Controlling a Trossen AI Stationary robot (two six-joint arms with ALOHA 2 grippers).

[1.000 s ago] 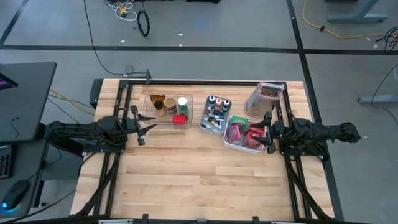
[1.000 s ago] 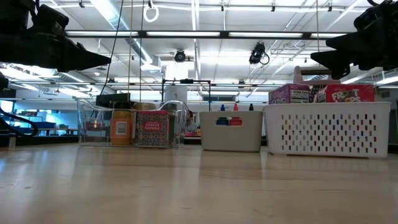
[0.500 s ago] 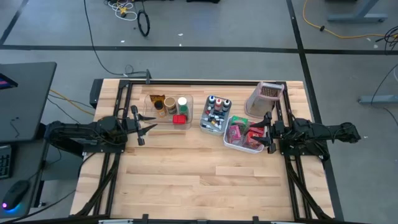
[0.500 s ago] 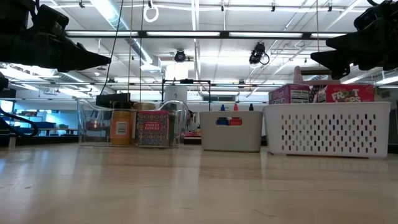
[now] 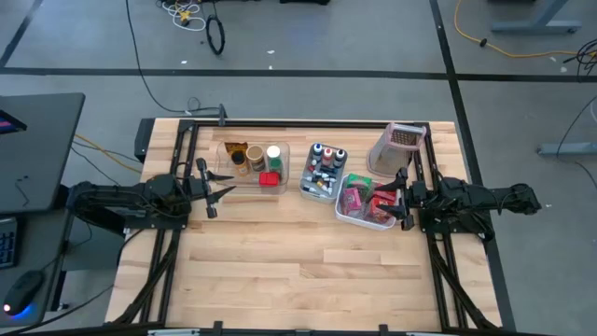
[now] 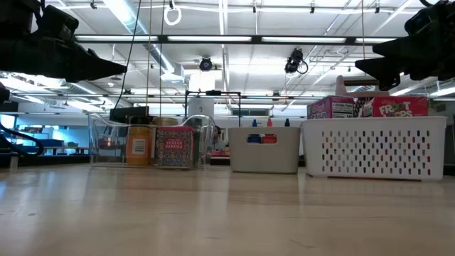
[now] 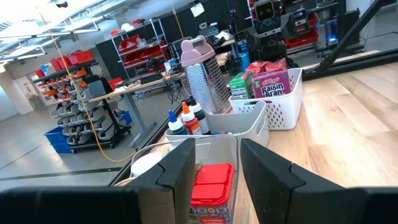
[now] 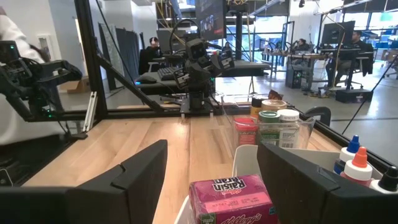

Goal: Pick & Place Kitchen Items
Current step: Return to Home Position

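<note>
Both arms sit folded at the desk (image 5: 298, 271) edges, the left pincer (image 5: 219, 189) and the right pincer (image 5: 399, 198) each partly open and empty. Along the far side, lidded jars (image 5: 256, 155) fill the clear bin (image 5: 281, 149), food-colouring bottles (image 5: 324, 161) the gray bin (image 5: 304, 184), and cereal boxes (image 5: 356, 198) the white perforated basket (image 5: 359, 221) just beside the right pincer. The bottles look light and slick, best gripped below the cap, while the thin cardboard boxes want a gentle pinch across their narrow faces.
</note>
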